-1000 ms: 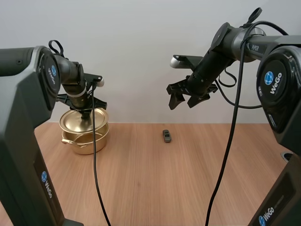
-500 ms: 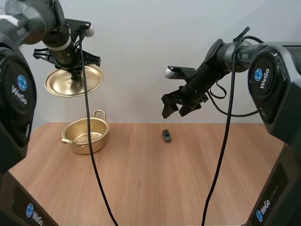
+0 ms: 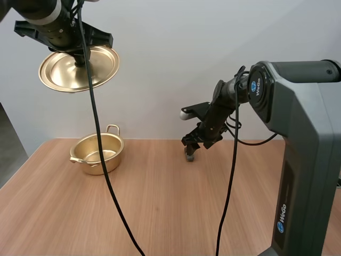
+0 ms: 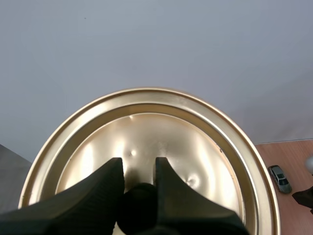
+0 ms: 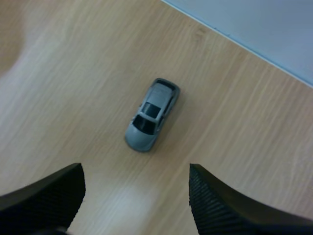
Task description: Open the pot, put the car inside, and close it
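Counted: 2 arms, 1 gold pot (image 3: 97, 154), 1 gold lid (image 3: 79, 68), 1 small grey car (image 5: 151, 121), on or above a wooden table (image 3: 160, 208). The pot sits uncovered on the table's left side, near the back edge, w/ a loop handle facing the wall. The lid is high in the air, above the pot and a bit left of it, tilted so its shiny top faces the high camera. The left arm reaches up from the left w/ its wrist bent down over the lid. The left gripper (image 4: 139, 178) is nearly closed, both fingers pinching the dark knob (image 4: 138, 208) at the lid's centre. The car lies on the table near the back edge, well apart from the pot, to its right, set at a slant in the right wrist view. The right arm stretches fwd and down to the table, wrist angled steeply. The right gripper (image 5: 134, 171) is spread wide and holds nothing; the car lies just beyond the tips, about midway betw. them, touching neither finger.
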Motion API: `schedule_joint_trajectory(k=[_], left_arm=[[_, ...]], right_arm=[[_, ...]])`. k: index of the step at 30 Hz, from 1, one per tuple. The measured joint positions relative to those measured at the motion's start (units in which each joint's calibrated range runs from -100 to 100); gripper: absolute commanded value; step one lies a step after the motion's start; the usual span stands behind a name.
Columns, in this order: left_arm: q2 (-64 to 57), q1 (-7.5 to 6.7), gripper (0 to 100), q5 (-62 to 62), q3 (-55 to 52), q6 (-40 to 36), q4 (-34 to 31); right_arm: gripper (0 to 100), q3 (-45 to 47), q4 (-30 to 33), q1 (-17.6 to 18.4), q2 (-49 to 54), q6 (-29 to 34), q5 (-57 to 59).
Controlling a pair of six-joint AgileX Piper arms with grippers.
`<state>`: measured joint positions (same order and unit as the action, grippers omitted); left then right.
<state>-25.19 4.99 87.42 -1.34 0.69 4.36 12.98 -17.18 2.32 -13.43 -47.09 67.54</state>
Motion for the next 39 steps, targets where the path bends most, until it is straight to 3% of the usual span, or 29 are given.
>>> schedule_joint_trajectory(k=[14,39], left_arm=[[0.11,0.00,0,1.22,-0.40,0.00,0.00],[0.11,0.00,0,6.82,-0.40,0.00,0.00]], right_arm=[[100,-0.14,3.00,3.68,-1.34,0.42,-11.23],[100,-0.25,3.84,3.68,-8.94,2.63,-22.73]])
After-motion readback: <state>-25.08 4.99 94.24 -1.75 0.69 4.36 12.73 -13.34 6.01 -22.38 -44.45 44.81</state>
